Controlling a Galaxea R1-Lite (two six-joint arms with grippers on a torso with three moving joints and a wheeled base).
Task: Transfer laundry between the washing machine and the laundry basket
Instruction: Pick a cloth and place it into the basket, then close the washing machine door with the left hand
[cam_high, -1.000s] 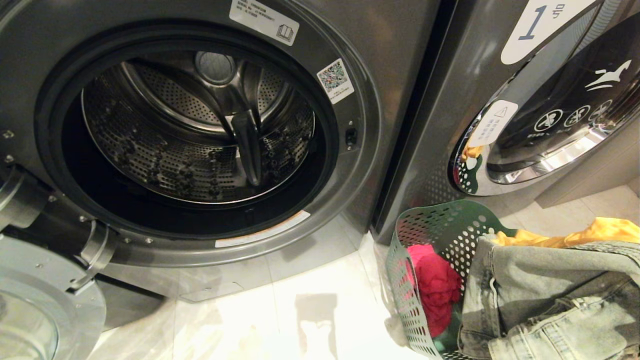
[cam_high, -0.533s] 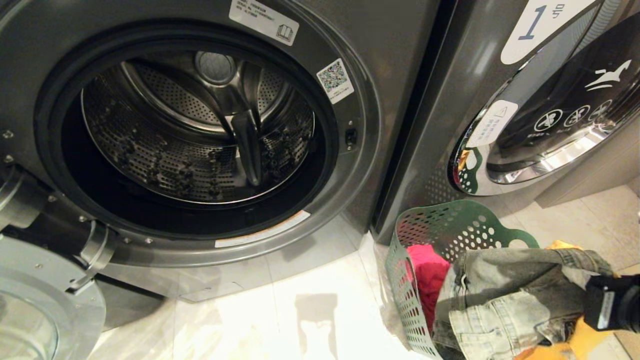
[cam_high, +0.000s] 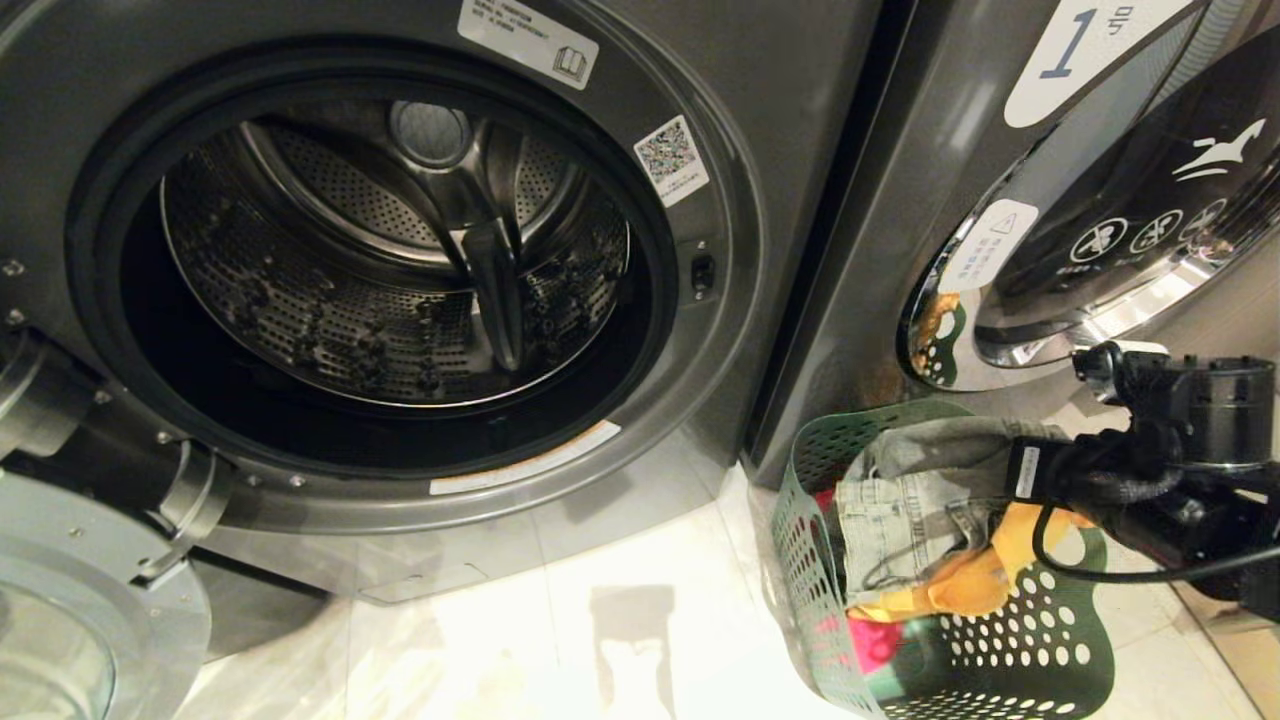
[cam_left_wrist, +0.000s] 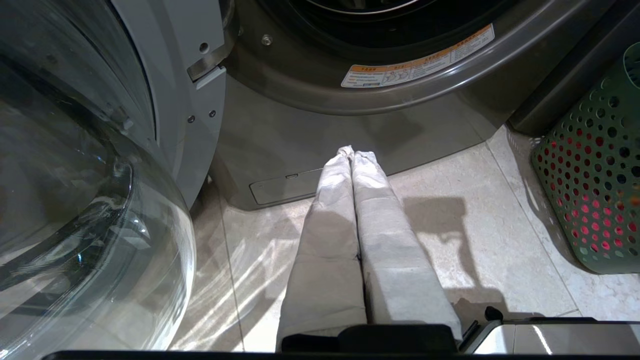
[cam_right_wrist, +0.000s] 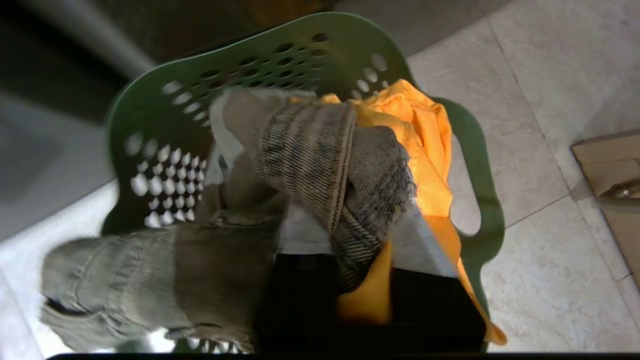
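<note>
Now right pincer (cam_right_wrist: 350, 220), gripping grey jeans (cam_high: 915, 495) and orange cloth (cam_high: 985, 570), has dropped into green basket (cam_high: 1000, 660); drum (cam_high: 400, 250) empty, release next. Left pincer (cam_left_wrist: 352, 152) closed, parked.

Pale glossy floor tiles (cam_high: 640, 620) carry bright glare beside a dark grey washer labelled 1 (cam_high: 900, 200).

On the right you see the neighbouring washer (cam_high: 900, 200) with a white label (cam_high: 1085, 45) reading "1". The open washing machine (cam_high: 740, 60) carries a QR sticker (cam_high: 670, 160); its other stickers' print is illegible.
</note>
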